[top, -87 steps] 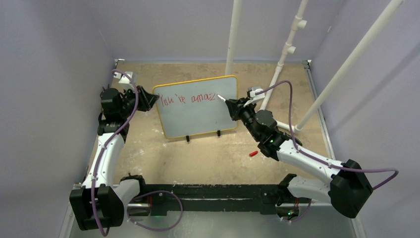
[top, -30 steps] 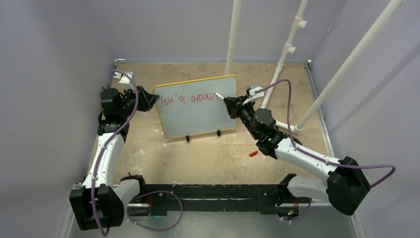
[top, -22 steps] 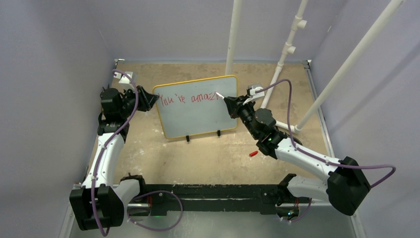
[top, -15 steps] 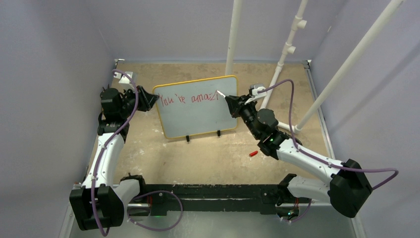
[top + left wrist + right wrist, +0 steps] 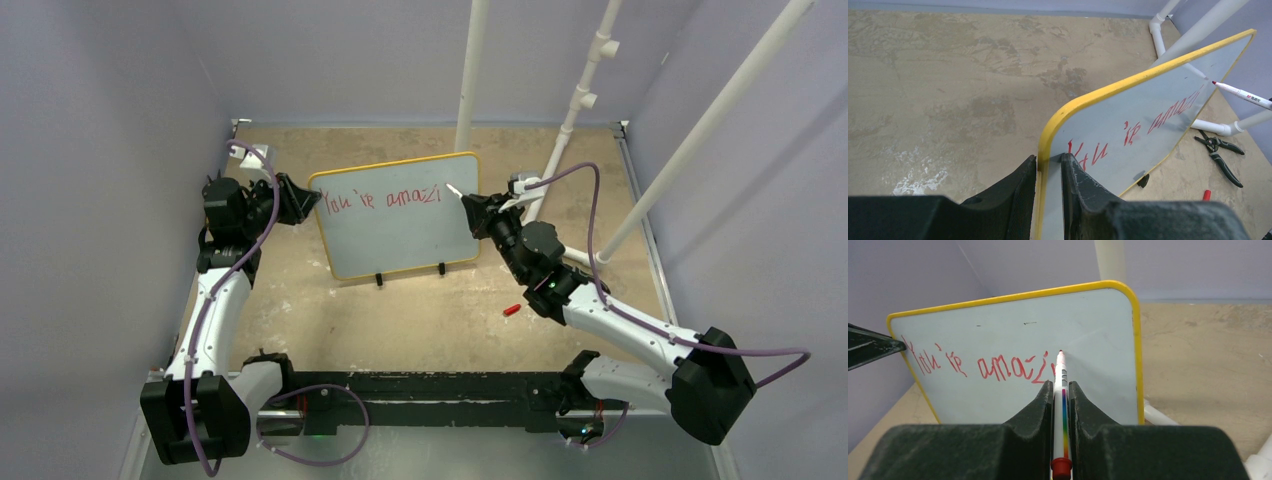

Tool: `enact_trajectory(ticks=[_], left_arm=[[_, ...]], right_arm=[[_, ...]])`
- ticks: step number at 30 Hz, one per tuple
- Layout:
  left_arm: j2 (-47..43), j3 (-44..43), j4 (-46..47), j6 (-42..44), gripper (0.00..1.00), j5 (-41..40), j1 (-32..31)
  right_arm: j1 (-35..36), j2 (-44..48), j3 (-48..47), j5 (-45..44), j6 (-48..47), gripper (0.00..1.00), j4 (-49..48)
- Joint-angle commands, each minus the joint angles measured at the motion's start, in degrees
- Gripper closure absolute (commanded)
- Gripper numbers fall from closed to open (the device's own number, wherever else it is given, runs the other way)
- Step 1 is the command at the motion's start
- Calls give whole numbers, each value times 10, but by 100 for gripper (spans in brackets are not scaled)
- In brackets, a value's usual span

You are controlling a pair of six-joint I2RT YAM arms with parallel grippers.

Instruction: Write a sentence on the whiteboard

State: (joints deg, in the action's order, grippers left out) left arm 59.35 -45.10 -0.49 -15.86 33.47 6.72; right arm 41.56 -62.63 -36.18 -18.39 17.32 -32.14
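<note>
The whiteboard (image 5: 395, 215) with a yellow frame stands upright on small black feet, with red writing "You're amazi" along its top. My left gripper (image 5: 300, 200) is shut on the board's left edge (image 5: 1048, 165), one finger on each face. My right gripper (image 5: 478, 212) is shut on a white marker (image 5: 1060, 390) with a rainbow stripe and red end. The marker's red tip (image 5: 1060, 353) is at the board's upper right, just right of the last letter; whether it touches the surface I cannot tell. The marker also shows in the left wrist view (image 5: 1243, 94).
A red marker cap (image 5: 511, 310) lies on the tan tabletop in front of the board. Black pliers (image 5: 1220, 155) lie right of the board. White pipes (image 5: 575, 110) rise behind and to the right. Purple walls enclose the table.
My right gripper has moved the marker a little to the right along the top line. The writing now ends in an added "i". The left gripper and board have not moved.
</note>
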Motion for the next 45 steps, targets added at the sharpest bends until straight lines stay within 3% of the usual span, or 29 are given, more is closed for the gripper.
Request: enact_trajectory(ticks=[1,16,33,45], left_arm=[[-6,3,15,8,76,7,2],[-9,3,17,7,76,9,3],[-8,3,16,8,76,8,3],[-6,1,16,8,76,8,3]], right_arm=[[-3,-4,4,-19,3,100,7],[-3,4,31,-7,32,100,45],[-3,-5,-5,-18,-4,100,-27],[-4,-8,-10,-56,-7,100,-13]])
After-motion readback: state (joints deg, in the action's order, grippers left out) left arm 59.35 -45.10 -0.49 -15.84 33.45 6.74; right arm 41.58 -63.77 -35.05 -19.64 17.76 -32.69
